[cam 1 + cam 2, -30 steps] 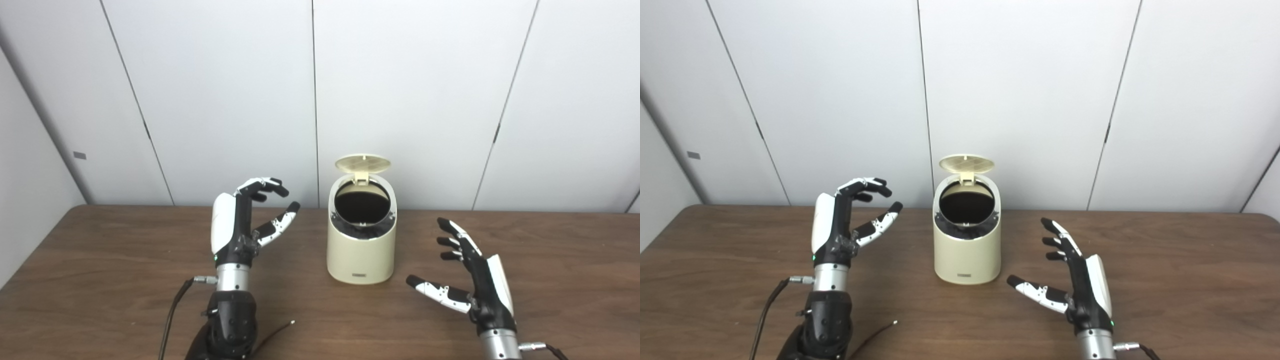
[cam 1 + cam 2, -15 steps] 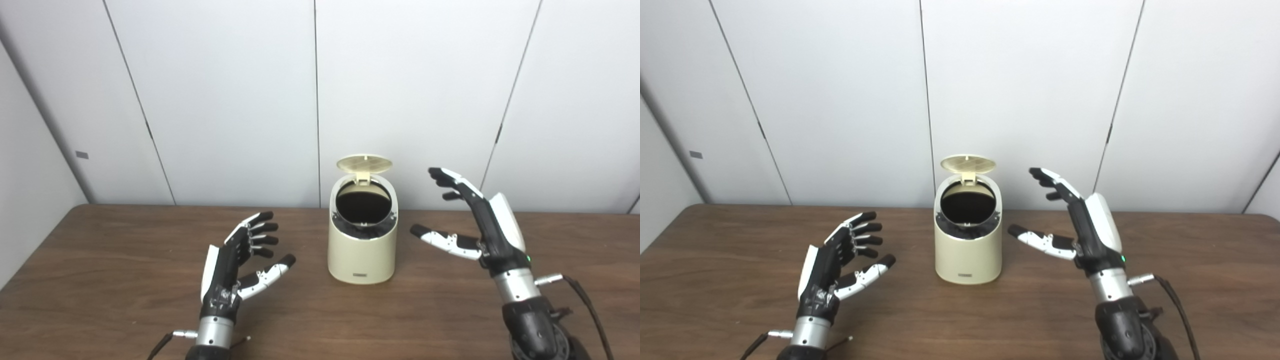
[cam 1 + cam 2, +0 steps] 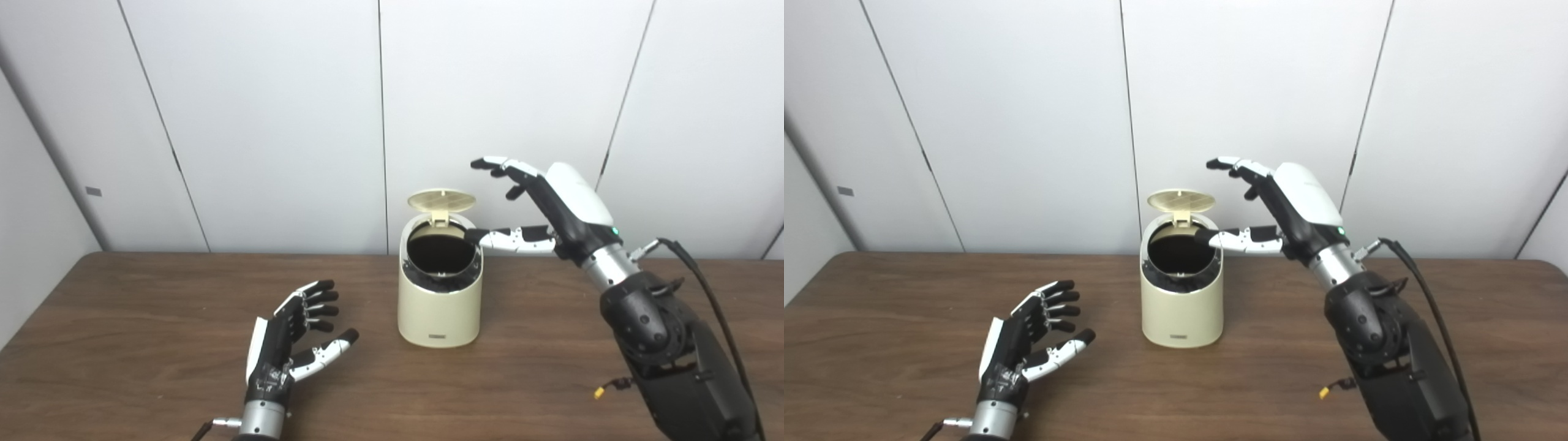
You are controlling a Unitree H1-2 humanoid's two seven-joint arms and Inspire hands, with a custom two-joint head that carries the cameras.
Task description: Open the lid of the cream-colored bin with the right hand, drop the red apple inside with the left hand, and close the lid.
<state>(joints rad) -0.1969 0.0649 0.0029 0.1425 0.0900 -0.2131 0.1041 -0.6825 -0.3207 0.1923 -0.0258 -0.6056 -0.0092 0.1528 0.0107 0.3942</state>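
The cream-colored bin (image 3: 438,300) stands mid-table with its round lid (image 3: 441,199) tipped up and back on its hinge, so the dark opening (image 3: 439,254) shows. My right hand (image 3: 542,208) is raised just right of the lid, open, with its fingers above lid height and its thumb tip at the bin's right rim. My left hand (image 3: 288,346) hovers low over the table to the left of the bin, open and holding nothing. No red apple shows in either view; the bin's inside is too dark to make out.
The brown wooden table (image 3: 122,343) runs to white wall panels close behind the bin. A black cable (image 3: 704,288) loops off my right forearm.
My right hand rose from the table's right side and swung in toward the lid. My left hand dropped from beside the bin and drew back toward the table's front edge. The lid stayed up.
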